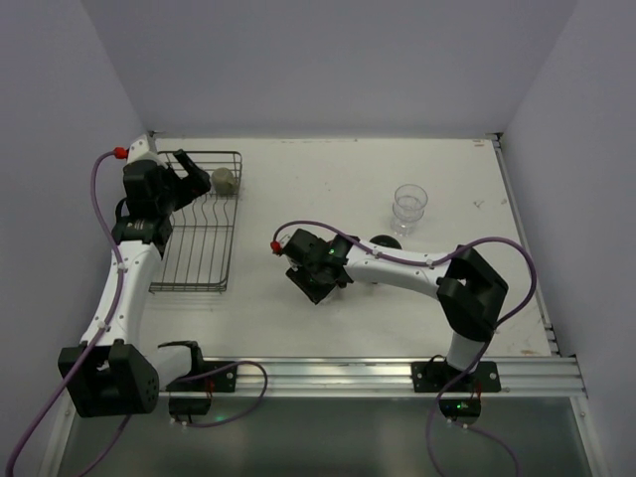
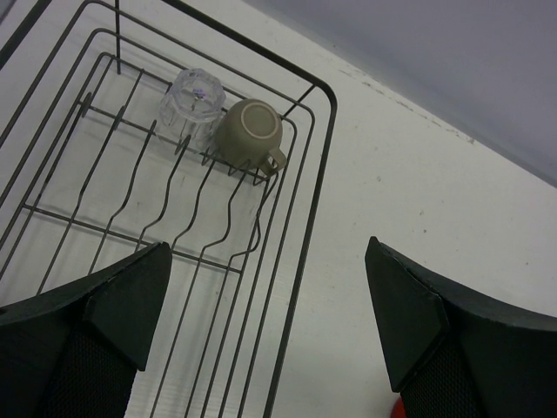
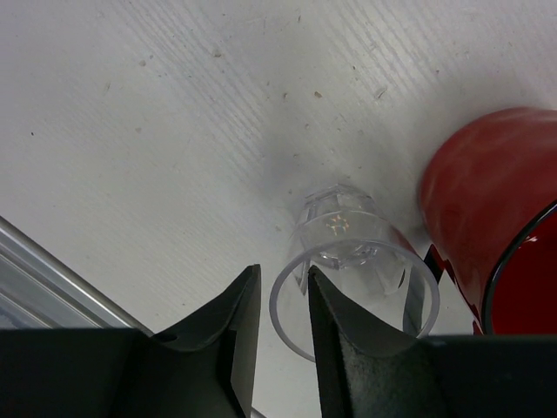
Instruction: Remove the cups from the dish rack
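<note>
The white, scuffed table [image 1: 298, 179] carries a rectangular dark wire dish rack [image 1: 194, 253] at its far left. An upright clear faceted tumbler [image 1: 409, 209] stands well apart from it toward the far right. Near the middle, a second clear tumbler [image 3: 352, 261] sits just beside a glossy red mug [image 3: 487, 209]. A dark rounded object [image 1: 386, 240] close by is mostly hidden.

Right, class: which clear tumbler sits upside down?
The racked tumbler, base up in the dish rack beside the greyish-tan cup. The table tumbler stands upright; the right pincer is open astride the third tumbler's rim.
</note>
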### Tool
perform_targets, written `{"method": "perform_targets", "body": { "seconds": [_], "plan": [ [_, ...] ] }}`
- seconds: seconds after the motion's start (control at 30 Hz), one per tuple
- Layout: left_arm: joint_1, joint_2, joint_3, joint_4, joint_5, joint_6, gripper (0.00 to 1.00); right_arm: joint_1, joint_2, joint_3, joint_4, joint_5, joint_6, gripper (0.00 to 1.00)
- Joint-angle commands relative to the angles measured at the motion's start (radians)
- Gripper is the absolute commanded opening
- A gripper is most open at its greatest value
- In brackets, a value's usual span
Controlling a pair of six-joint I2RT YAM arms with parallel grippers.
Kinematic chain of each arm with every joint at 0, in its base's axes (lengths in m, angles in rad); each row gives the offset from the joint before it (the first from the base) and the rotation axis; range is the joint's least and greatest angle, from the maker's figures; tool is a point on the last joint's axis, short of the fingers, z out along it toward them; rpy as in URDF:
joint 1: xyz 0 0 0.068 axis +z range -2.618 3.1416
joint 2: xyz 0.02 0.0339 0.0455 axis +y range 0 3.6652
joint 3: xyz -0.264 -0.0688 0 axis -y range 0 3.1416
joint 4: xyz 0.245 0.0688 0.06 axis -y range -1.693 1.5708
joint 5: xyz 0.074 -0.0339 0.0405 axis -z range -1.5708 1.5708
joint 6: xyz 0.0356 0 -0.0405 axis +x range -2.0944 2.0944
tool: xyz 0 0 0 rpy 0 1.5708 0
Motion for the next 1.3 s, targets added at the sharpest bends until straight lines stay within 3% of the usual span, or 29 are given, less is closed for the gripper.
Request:
{"method": "perform_targets", "body": {
  "seconds": [0.0,0.17,0.3,0.43,0.57,0.7,0.8,1.27],
  "plan": [
    [0.011,-0.025,0.019,0.031,-0.021,0.03,1.0,0.006,-0.045,0.047,-0.009,0.004,-0.015,0.33],
    [0.011,-0.022,0.029,0.018,-0.018,0.021,1.0,0.006,-0.203,0.035,0.032,0.016,0.0,0.49],
    [0.012,-0.009,0.035,0.005,-0.024,0.024,1.0,0.008,-0.349,-0.003,0.078,0.018,0.015,0.71],
    [0.009,0.043,0.055,0.005,-0.068,0.043,1.0,0.006,-0.493,-0.063,0.133,0.024,0.035,0.81],
    [0.011,0.148,0.094,0.012,-0.062,0.061,0.92,0.006,-0.64,-0.166,0.254,0.021,0.054,0.79],
    [0.009,0.286,0.144,0.046,-0.055,0.052,0.75,0.006,-0.763,-0.279,0.326,0.039,0.065,0.69],
    [0.005,0.383,0.23,0.064,-0.094,0.066,0.73,0.005,-0.798,-0.338,0.359,0.067,0.077,0.54],
    [0.0,0.722,0.476,0.071,-0.226,0.182,0.74,-0.002,-0.823,-0.436,0.458,0.052,0.086,0.53]
  ]
}}
